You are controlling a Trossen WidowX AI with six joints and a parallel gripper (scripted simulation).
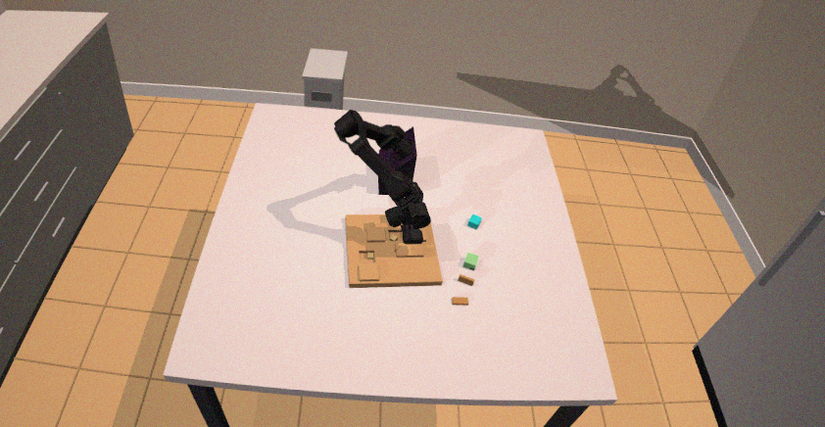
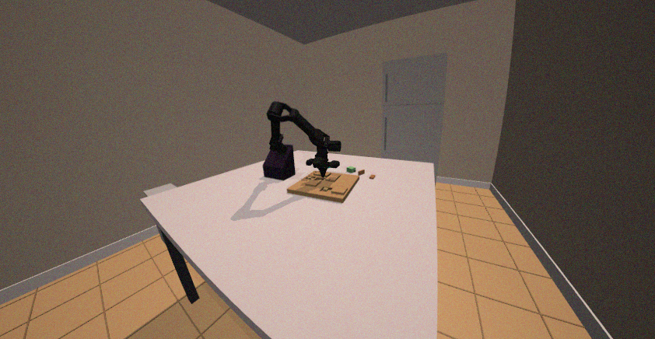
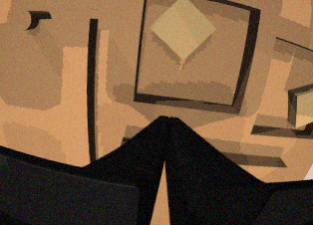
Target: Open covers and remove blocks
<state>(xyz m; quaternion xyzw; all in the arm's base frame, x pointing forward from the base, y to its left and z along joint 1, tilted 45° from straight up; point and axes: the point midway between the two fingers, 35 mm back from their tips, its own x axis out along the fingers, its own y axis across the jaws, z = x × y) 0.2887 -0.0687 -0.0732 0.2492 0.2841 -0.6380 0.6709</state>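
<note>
The wooden puzzle board (image 1: 407,272) (image 2: 299,190) lies on the table. Raised flat covers (image 1: 375,234) (image 1: 369,272) show on it. A pale yellow square piece (image 1: 393,237) (image 3: 183,27) sits turned cornerwise inside a dark-edged square outline. Another pale piece (image 3: 304,109) shows at the right of the wrist view, and one (image 1: 369,255) at the board's left in the top view. My gripper (image 1: 412,241) (image 2: 323,176) (image 3: 167,124) is shut and empty, low over the board, its tips beside the square outline. A cyan block (image 1: 474,221) and a green block (image 1: 470,260) (image 2: 351,169) rest clear of the board.
Two small brown wooden pieces (image 1: 466,279) (image 1: 460,301) lie on the white table (image 1: 312,331) (image 2: 366,254), near the green block. The arm's base (image 2: 278,165) stands behind the board. The hand hides part of the board in the top view.
</note>
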